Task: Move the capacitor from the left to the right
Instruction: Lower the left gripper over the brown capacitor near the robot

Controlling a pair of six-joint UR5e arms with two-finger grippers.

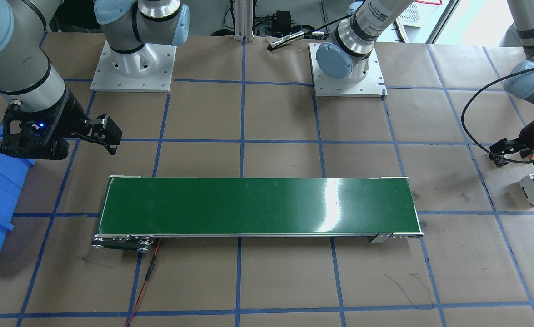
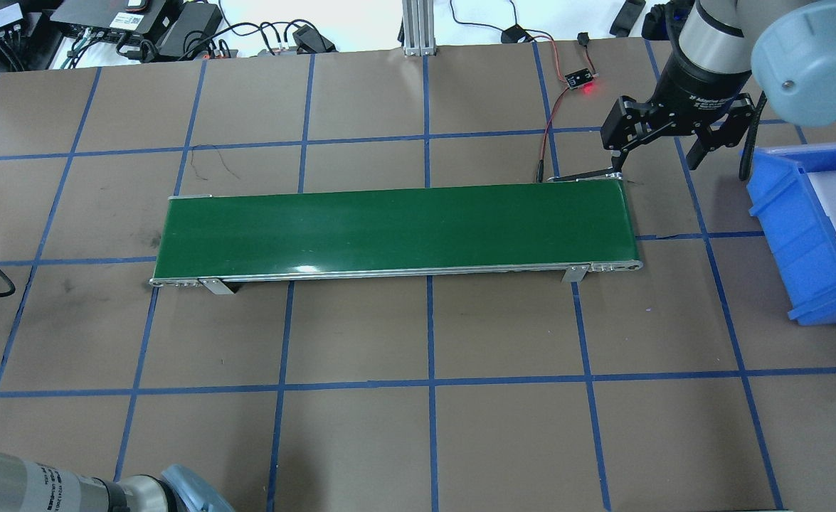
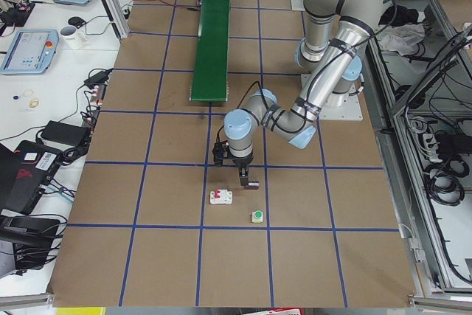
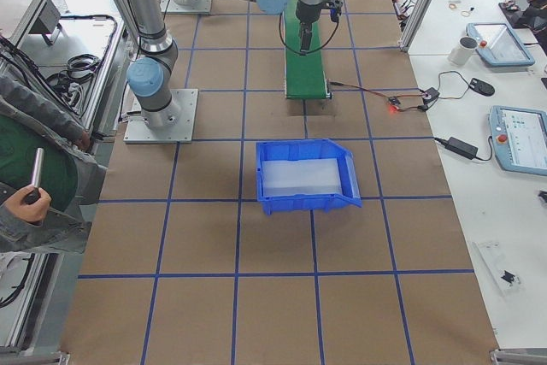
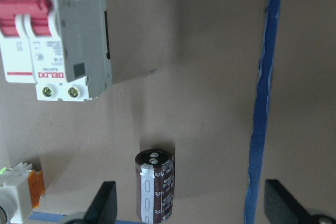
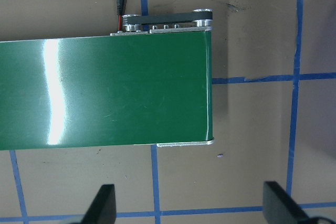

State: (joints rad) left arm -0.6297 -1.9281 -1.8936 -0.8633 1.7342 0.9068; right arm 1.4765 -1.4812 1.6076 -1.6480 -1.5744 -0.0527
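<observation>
The capacitor, a dark purplish cylinder with a pale stripe and a silvery end, lies on the brown paper in the left wrist view. It sits between the spread fingers of my left gripper, closer to the view's left finger and touching neither. That gripper hovers open and low at the table's left end. My right gripper hangs open and empty by the right end of the green conveyor belt. In the left and front views the capacitor is discernible.
A white circuit breaker with red tabs lies just beyond the capacitor, and a green-topped push button sits beside it. A blue bin stands at the table's right end. A red-lit sensor board and its wires lie behind the belt.
</observation>
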